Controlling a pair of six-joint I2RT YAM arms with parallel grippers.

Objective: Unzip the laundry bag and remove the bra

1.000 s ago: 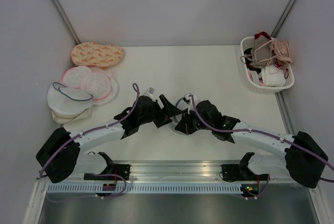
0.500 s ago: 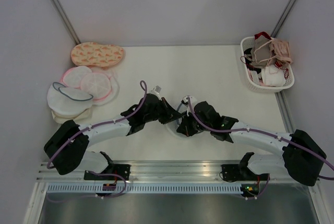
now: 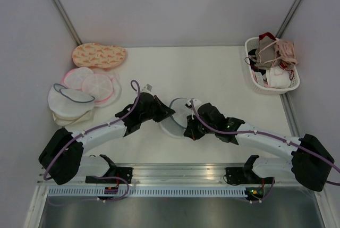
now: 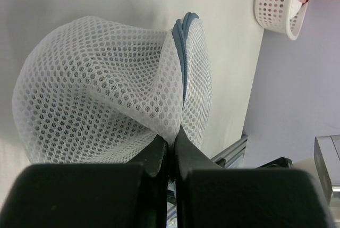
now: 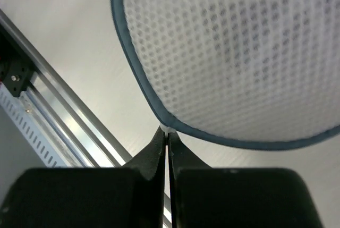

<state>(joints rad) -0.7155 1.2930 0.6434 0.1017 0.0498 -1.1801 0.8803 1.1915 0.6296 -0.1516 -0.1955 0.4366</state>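
The laundry bag (image 3: 174, 112), white mesh with a grey-blue zipper rim (image 5: 139, 82), lies in the middle of the table between my two grippers. In the left wrist view the left gripper (image 4: 171, 138) is shut on a pinched fold of the bag's mesh (image 4: 106, 79), just below the zipper rim (image 4: 182, 52). From above, that gripper (image 3: 167, 115) sits at the bag's left side. The right gripper (image 5: 167, 131) is shut on a small white tab at the rim, on the bag's near right edge (image 3: 187, 128). The bra is hidden.
A pile of round mesh bags (image 3: 79, 92) and an orange patterned one (image 3: 99, 55) lie at the far left. A white basket (image 3: 290, 83) of bras stands at the back right, also seen in the left wrist view (image 4: 276, 5). A metal rail (image 3: 175, 175) runs along the near edge.
The left gripper was open beside the bag, moved onto it, shut on the mesh and drew back left, so more of the bag shows. The right gripper stayed shut at the rim.
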